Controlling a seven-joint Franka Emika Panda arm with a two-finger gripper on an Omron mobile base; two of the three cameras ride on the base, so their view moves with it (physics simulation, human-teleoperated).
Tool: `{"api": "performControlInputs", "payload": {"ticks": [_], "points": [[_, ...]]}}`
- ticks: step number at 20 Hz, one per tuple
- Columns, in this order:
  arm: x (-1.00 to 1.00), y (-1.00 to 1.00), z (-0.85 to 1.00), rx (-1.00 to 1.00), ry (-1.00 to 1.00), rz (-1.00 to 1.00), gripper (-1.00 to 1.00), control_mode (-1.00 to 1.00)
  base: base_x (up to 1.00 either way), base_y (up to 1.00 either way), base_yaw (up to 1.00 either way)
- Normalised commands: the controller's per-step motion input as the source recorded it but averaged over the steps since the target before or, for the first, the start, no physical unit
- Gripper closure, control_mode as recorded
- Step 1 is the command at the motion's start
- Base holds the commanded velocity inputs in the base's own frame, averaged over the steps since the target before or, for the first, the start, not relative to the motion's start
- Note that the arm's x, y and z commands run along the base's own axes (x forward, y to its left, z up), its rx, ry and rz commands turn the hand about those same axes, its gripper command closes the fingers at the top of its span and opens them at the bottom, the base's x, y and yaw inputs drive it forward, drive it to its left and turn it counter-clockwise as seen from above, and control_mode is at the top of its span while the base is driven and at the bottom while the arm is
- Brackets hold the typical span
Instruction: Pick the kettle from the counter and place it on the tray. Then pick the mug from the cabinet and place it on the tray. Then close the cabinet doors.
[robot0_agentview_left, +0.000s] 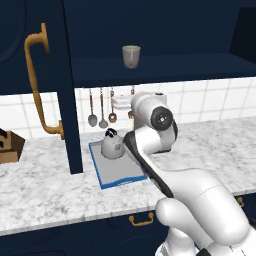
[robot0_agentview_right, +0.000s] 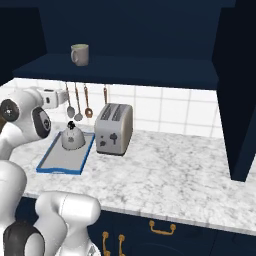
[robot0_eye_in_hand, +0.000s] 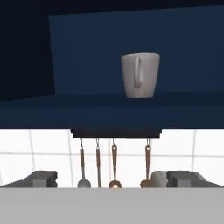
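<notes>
hand view: mug on cabinet shelf, next to fetch

i log the mug (robot0_eye_in_hand: 140, 75), pale, tapered, smooth, upright on the navy cabinet (robot0_agentview_left: 165, 67) shelf, handle facing me. likely light, rigid, slippery and chippable; i'd pinch across the body, clear of the handle. gripper (robot0_eye_in_hand: 111, 179) fingers wide, holding nothing. kettle (robot0_agentview_left: 111, 145), domed, black knob, sits on the blue-rimmed tray (robot0_agentview_left: 120, 176).

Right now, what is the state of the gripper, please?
Gripper: open, holding nothing, facing the mug on the cabinet shelf.
</notes>
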Motion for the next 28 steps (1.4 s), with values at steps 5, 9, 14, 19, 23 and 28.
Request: {"api": "performControlInputs", "payload": {"ticks": [5,9,14,19,23,28], "points": [[-0.02,-0.02,1.0,0.05,-0.23,0.0,-1.0,-1.0,0.0,0.0,0.0],[0.0,-0.06,0.97,0.01,-0.12,-0.02,-1.0,-1.0,0.0,0.0,0.0],[0.02,0.0,0.09,0.0,0.0,-0.01,-1.0,-1.0,0.0,0.0,0.0],[0.13,-0.13,0.0,0.0,0.05,0.0,-1.0,-1.0,0.0,0.0,0.0],[0.37,-0.18,0.0,0.0,0.11,0.0,-1.0,-1.0,0.0,0.0,0.0],[0.5,-0.1,0.0,0.0,0.06,0.0,-1.0,-1.0,0.0,0.0,0.0]]}}
